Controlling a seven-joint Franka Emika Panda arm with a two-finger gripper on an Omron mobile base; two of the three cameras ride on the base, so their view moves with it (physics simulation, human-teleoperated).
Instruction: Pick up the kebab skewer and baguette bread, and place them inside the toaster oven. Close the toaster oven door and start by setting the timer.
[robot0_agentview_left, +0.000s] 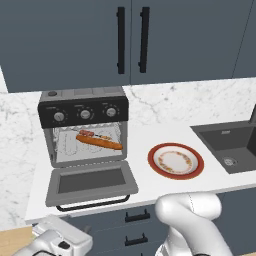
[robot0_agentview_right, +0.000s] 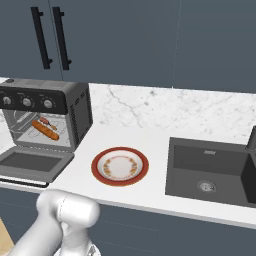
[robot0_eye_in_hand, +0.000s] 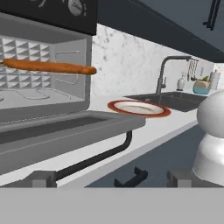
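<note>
Gripper (robot0_eye_in_hand: 112, 178): we see its 2 fingers spread wide, empty, below the counter edge.
Toaster oven door (robot0_agentview_left: 91, 181): lies dropped open; rigid, hinged; we would lift by its black bar handle (robot0_agentview_left: 92, 204).
Baguette bread (robot0_agentview_left: 98, 142), kebab skewer (robot0_agentview_left: 93, 134): on the rack inside the toaster oven (robot0_agentview_left: 83, 127).

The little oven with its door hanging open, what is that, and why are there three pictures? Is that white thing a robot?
Yes, the white thing is a robot arm in a pretend kitchen. Two pictures come from cameras behind it, left and right. The third comes from a camera on its hand, low by the counter, where its gripper is open and holds nothing. The toaster oven already has the baguette bread and the kebab skewer on its rack. The toaster oven door is down. The plate sits beside the sink.
</note>
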